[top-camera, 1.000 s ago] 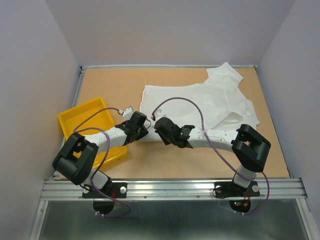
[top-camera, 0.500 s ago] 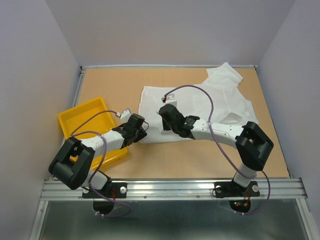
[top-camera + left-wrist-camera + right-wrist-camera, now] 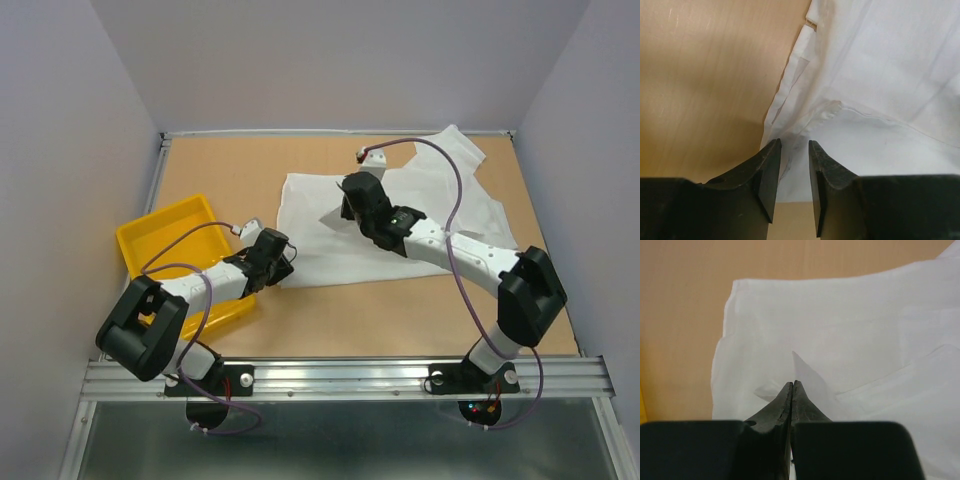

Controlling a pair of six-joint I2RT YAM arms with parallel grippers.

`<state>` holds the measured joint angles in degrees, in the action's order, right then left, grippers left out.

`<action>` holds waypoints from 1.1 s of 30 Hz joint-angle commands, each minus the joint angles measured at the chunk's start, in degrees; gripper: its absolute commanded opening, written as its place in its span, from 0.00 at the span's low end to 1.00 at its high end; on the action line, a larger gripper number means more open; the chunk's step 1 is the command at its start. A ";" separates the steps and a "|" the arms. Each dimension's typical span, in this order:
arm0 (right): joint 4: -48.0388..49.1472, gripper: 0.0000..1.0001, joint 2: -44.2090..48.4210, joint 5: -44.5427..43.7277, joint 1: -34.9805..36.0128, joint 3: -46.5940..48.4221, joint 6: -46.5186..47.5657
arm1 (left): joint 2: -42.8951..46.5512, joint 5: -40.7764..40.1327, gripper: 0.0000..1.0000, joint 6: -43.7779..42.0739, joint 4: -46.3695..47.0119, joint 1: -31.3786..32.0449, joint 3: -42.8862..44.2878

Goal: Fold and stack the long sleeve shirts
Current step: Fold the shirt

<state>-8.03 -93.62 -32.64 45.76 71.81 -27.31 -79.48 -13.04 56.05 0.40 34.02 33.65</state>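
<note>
Long sleeve shirt (image 3: 425, 185) is laid out crumpled on the tabletop (image 3: 220, 170), upper right of the overhead frame. A raised fold is pinched in the fully closed right end effector (image 3: 792, 383). The left end effector (image 3: 793, 142) is parked partly open at the shirt's lower-left corner.

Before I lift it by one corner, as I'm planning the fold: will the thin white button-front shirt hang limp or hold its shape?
Probably limp: the thin white button-front shirt lies in soft wrinkles and peaks into a tent where the right hand pinches it. Likely light too, as that small pinch raises a flap.
</note>
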 commanded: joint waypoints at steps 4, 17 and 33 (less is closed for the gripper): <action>7.23 0.01 3.10 1.60 -0.49 1.67 -3.01 | 1.26 0.38 0.41 -0.07 -3.39 -0.18 -1.57; 21.30 0.06 -9.38 25.43 4.25 -12.40 -10.66 | 2.31 0.12 0.41 0.37 -3.83 -0.18 -2.27; -0.04 0.79 12.65 16.64 -10.91 -14.93 0.59 | 13.83 1.16 0.80 -2.61 -10.16 0.08 7.04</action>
<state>-2.24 -86.91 -12.71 43.68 59.09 -29.06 -68.16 -12.38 55.29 -8.69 34.02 35.40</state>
